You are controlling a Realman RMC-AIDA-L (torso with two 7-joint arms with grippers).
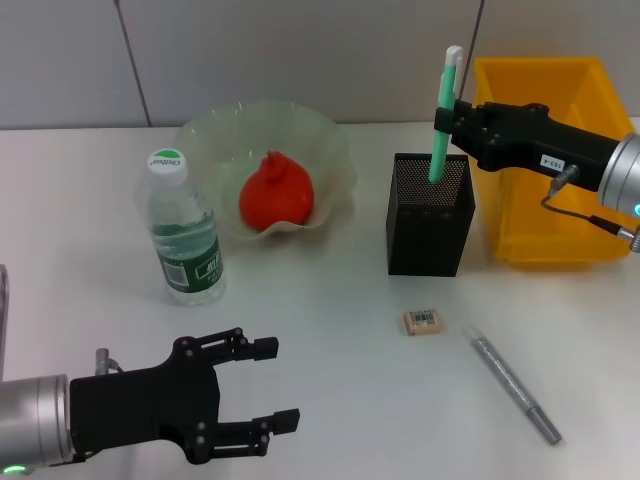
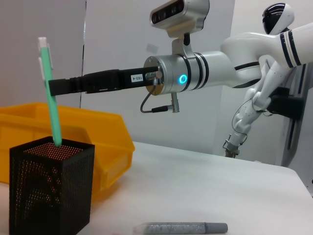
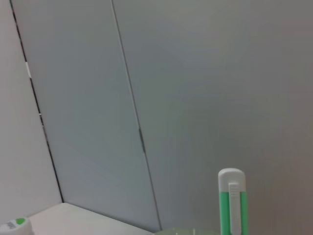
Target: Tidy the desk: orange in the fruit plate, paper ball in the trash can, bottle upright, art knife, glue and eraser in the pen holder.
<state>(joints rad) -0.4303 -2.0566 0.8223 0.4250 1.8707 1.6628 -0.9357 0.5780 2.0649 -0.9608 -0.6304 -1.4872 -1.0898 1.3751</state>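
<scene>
My right gripper is shut on a green art knife and holds it upright, its lower end inside the black mesh pen holder. The left wrist view shows the same knife, holder and right gripper. The orange lies in the pale-green fruit plate. The bottle stands upright. The eraser and a grey glue stick lie on the table in front of the holder. My left gripper is open and empty at the front left. The paper ball is out of view.
The yellow trash can stands right of the pen holder, under my right arm; it also shows in the left wrist view. The glue stick shows there too. The white table lies between my left gripper and the eraser.
</scene>
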